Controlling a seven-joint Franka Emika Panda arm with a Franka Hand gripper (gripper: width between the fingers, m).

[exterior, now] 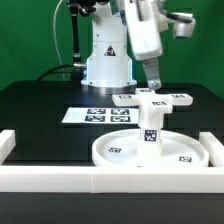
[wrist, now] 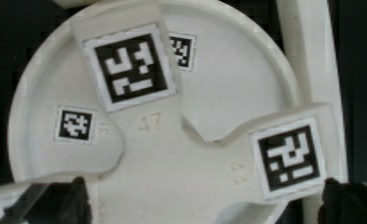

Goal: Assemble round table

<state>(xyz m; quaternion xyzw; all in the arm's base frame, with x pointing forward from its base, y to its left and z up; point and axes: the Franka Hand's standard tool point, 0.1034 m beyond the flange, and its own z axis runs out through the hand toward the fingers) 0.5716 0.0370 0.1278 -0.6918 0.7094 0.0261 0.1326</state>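
Note:
The large round disc (exterior: 118, 152) lies flat just behind the front rail. The short leg (exterior: 150, 130) stands upright on it, and the cross-shaped foot (exterior: 152, 100) sits on top of the leg. My gripper (exterior: 155, 80) hangs just above the foot, toward its rear. In the wrist view I look straight down on the tagged foot arms (wrist: 283, 155) with the disc (wrist: 47, 110) beneath them. My gripper (wrist: 201, 205) is open, with its dark fingertips (wrist: 55, 200) wide apart on either side of the foot. Nothing is held.
The long white border rail (exterior: 100, 181) runs along the front and up both sides, and shows in the wrist view (wrist: 306, 50). The marker board (exterior: 92, 114) lies behind the disc. The robot base (exterior: 108, 62) stands at the back.

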